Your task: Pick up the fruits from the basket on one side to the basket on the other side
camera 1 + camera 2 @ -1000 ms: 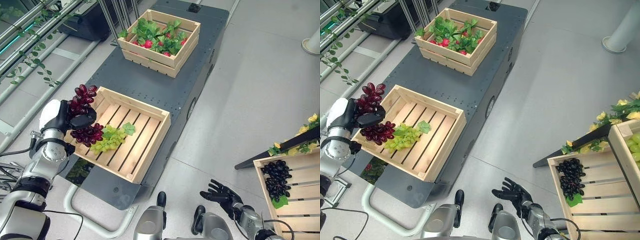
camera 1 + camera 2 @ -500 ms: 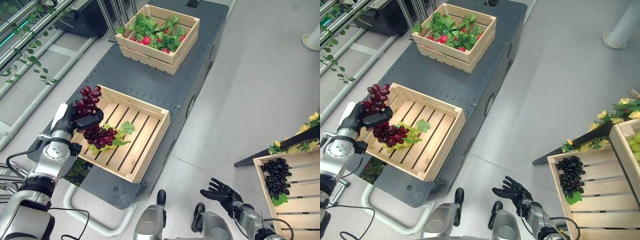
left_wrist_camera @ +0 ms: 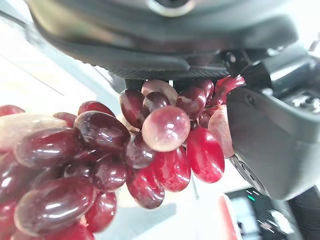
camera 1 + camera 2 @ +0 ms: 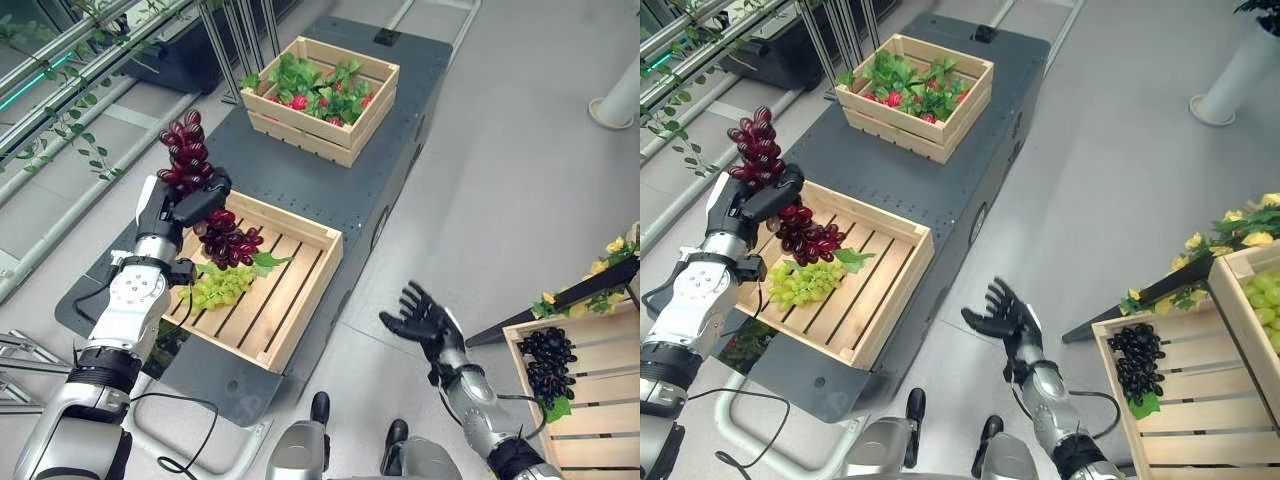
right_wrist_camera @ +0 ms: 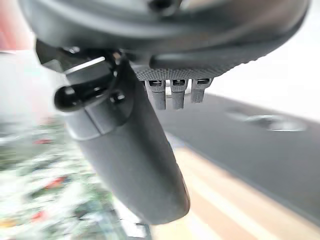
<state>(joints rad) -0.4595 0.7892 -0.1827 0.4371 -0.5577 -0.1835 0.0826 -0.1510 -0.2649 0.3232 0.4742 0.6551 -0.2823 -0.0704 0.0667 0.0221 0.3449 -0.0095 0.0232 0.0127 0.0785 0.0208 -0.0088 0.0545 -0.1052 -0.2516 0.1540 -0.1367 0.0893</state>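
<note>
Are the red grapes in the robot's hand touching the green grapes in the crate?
Apart. In the left eye view the red grapes, held in the left hand, hang above the green grapes.

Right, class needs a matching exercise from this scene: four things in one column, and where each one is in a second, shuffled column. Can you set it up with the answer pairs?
Things:
1. bunch of dark red grapes
2. bunch of pale green grapes
3. bunch of black grapes
4. red fruits among green leaves

Places:
A. in the wooden slatted crate on the robot's right
B. lying in the near wooden crate on the dark grey platform
C. held up in the left hand
D. in the far wooden crate on the platform

Pairs: 1-C, 2-B, 3-A, 4-D

The right hand is open and holds nothing.
</note>
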